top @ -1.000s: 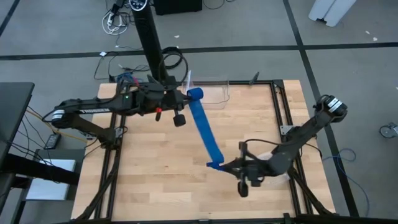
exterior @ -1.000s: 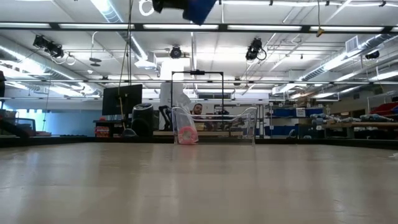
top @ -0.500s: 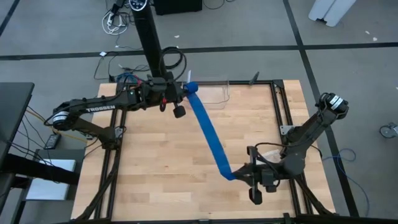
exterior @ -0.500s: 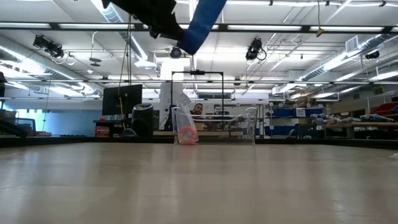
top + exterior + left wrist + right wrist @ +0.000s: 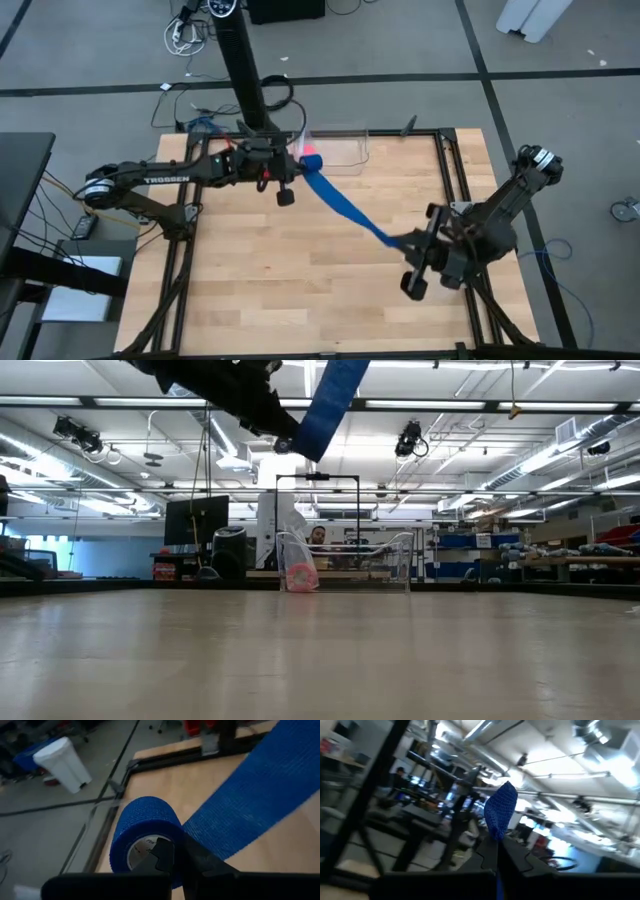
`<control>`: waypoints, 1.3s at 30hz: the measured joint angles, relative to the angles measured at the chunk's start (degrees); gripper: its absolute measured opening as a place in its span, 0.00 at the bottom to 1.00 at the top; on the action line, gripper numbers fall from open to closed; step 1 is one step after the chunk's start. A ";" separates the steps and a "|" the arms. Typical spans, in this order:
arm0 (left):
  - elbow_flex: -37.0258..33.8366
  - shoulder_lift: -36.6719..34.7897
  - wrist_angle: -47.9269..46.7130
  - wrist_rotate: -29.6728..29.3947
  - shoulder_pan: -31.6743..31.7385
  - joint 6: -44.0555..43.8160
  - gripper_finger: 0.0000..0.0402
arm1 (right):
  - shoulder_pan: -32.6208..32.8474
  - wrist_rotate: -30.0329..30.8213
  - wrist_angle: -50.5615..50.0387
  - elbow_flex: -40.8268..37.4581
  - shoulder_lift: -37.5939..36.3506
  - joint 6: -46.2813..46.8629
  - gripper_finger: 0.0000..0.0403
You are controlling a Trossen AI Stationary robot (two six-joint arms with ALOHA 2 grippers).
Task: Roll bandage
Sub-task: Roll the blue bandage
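Note:
The bandage is a bright blue strip (image 5: 345, 205) running off a blue roll (image 5: 145, 832) and stretching in the air above the table. My left gripper (image 5: 296, 172) is at the table's far middle, shut on the roll. My right gripper (image 5: 408, 243) is toward the table's right, shut on the strip's free end (image 5: 501, 812). The strip runs nearly straight between them. In the low view the strip (image 5: 330, 405) and the left arm (image 5: 225, 390) show high above the tabletop. My left gripper is shut on the roll at its open end (image 5: 150, 851), beside where the strip leaves it. Whether one finger (image 5: 164, 857) is inside the core, I cannot tell. The roll is lifted clear of the table. My right gripper pinches the strip near its free end between its two fingers. A short blue tip (image 5: 500, 817) sticks out past the fingertips (image 5: 490, 851). The strip is lifted clear and runs away toward the roll.
A clear plastic container (image 5: 340, 148) stands at the table's far middle, just beyond the left gripper, with a small pink object (image 5: 300, 575) by it. Black frame rails (image 5: 450, 190) run along the table's sides. Bare wood (image 5: 260, 270) lies under the strip.
My right gripper has carried the strip's free end toward the table's right edge and then toward the far edge, turning as it went. The strip has swung round with it, staying off the table. My left gripper has come down with the roll.

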 joint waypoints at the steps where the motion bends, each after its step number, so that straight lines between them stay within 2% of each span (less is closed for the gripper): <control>1: 0.02 0.00 0.48 0.09 -0.82 0.15 0.04 | -0.25 0.23 -0.21 0.99 -0.10 -1.50 0.00; 10: 0.04 0.00 -0.10 -0.22 -10.97 0.72 0.04 | -5.60 1.74 -4.52 11.28 -0.17 -11.15 0.00; 16: 0.04 0.00 -1.66 -5.54 -19.14 1.13 0.04 | -10.37 2.06 -10.01 16.83 -0.19 -12.24 0.00; 24: 0.07 0.00 -0.15 -12.55 -30.67 -0.24 0.04 | -18.57 1.64 -11.46 18.49 -0.17 -13.13 0.00; 27: 0.11 0.00 1.72 -14.06 -34.54 -0.66 0.04 | -22.37 1.27 -15.22 18.54 -0.17 -9.12 0.00; 30: 0.17 0.00 3.07 -15.84 -37.52 -1.20 0.04 | -26.63 0.39 -23.64 18.54 -0.17 -1.22 0.00; 35: 2.90 0.00 0.34 -20.16 -41.86 -1.79 0.04 | -33.90 -6.61 -38.90 18.54 0.28 17.58 0.00; 39: 5.52 0.00 -2.54 -20.80 -44.11 -3.58 0.04 | -38.34 -11.96 -46.48 18.54 1.49 28.04 0.01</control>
